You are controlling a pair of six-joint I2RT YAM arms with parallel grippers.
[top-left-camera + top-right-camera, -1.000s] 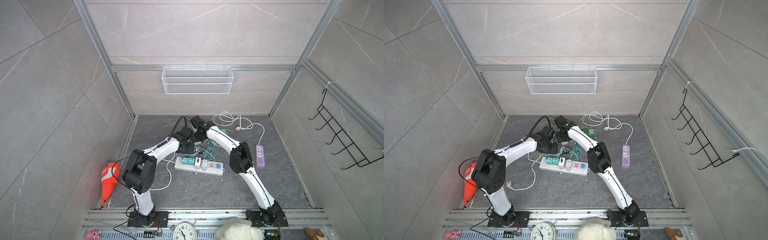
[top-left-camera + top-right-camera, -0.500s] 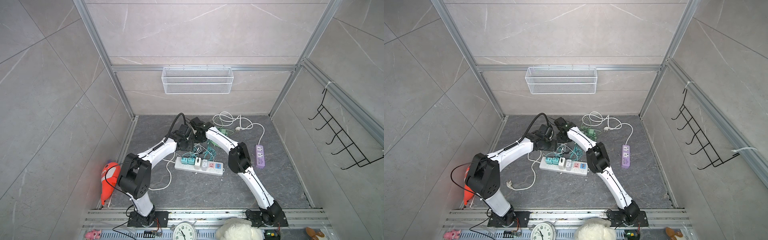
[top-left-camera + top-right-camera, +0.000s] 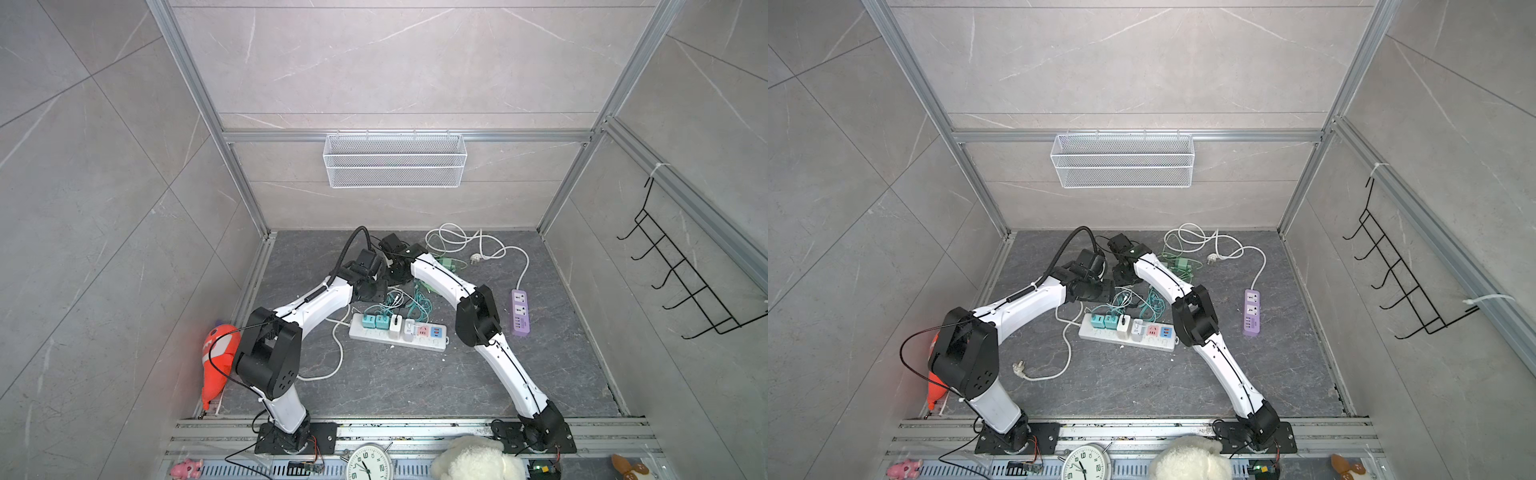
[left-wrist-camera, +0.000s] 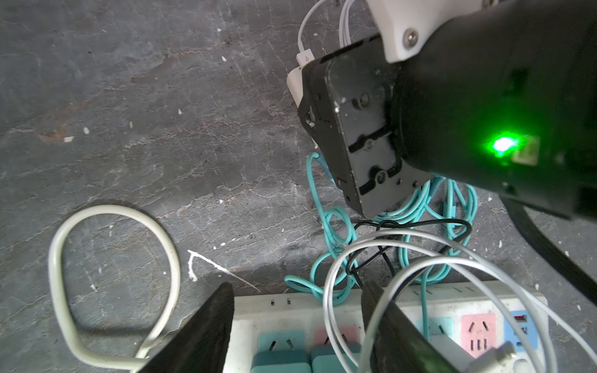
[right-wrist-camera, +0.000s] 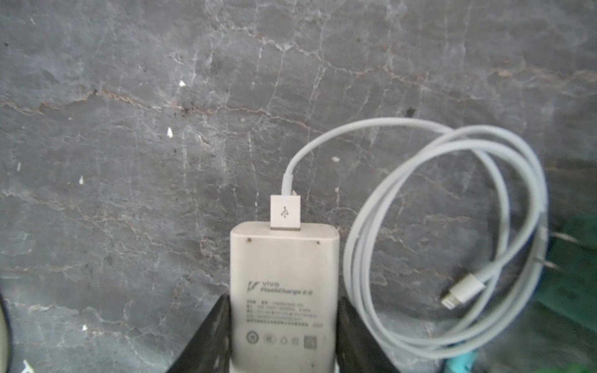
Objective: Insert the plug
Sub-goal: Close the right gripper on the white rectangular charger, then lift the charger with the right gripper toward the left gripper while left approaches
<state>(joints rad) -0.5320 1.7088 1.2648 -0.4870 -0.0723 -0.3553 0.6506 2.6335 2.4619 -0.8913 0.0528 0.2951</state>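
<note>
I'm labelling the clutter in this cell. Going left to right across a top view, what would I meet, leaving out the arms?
Orange toy → white power strip → purple power strip → black wall hooks.

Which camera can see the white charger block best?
The right wrist view: the white charger fills the middle, label showing, USB plug in its end, gripped by the right tool. The left wrist view shows only its corner behind that tool. In both top views the arms hide it.
</note>
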